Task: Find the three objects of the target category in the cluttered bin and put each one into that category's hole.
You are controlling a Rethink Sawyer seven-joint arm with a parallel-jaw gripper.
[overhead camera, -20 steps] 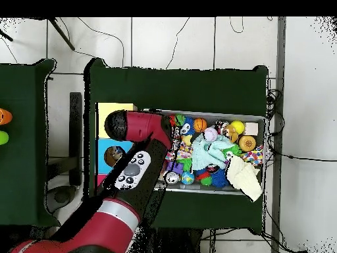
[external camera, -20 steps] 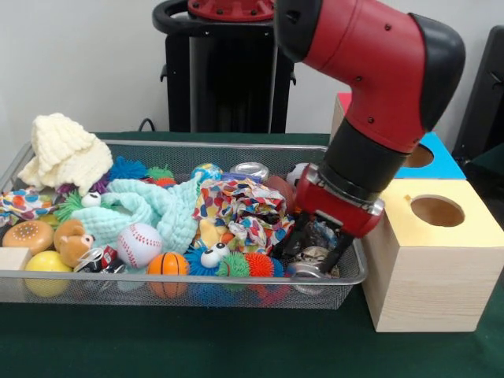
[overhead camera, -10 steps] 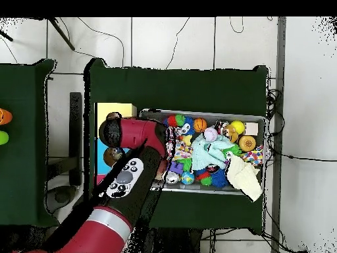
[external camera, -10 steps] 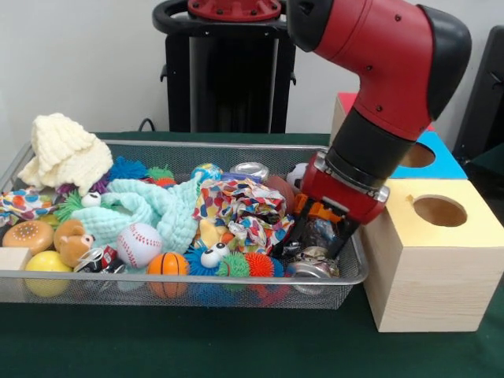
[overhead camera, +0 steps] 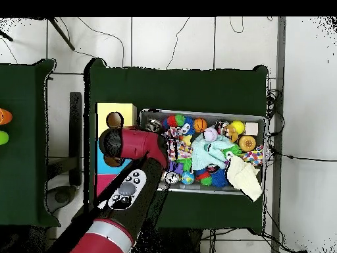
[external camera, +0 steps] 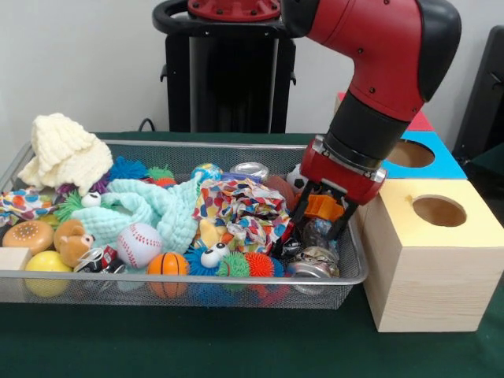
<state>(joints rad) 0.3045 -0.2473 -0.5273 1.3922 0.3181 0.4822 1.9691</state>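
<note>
Once we grip the crushed can (external camera: 321, 233) below our open pincer (external camera: 317, 236) at the right end of the wire bin (external camera: 157, 277), we should raise it clear of the rim before swinging toward the yellow box (external camera: 429, 264) and its hole (external camera: 437, 211).

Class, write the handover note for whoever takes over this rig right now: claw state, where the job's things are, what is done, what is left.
Claw: low over the bin, at its end nearest the boxes, wide open just above a crumpled can.
In the bin: a crushed can just below the claw, a silver can at the back.
Done: nothing visibly delivered.
Left: all drops; the yellow box is nearest, but the target hole is unconfirmed.
</note>
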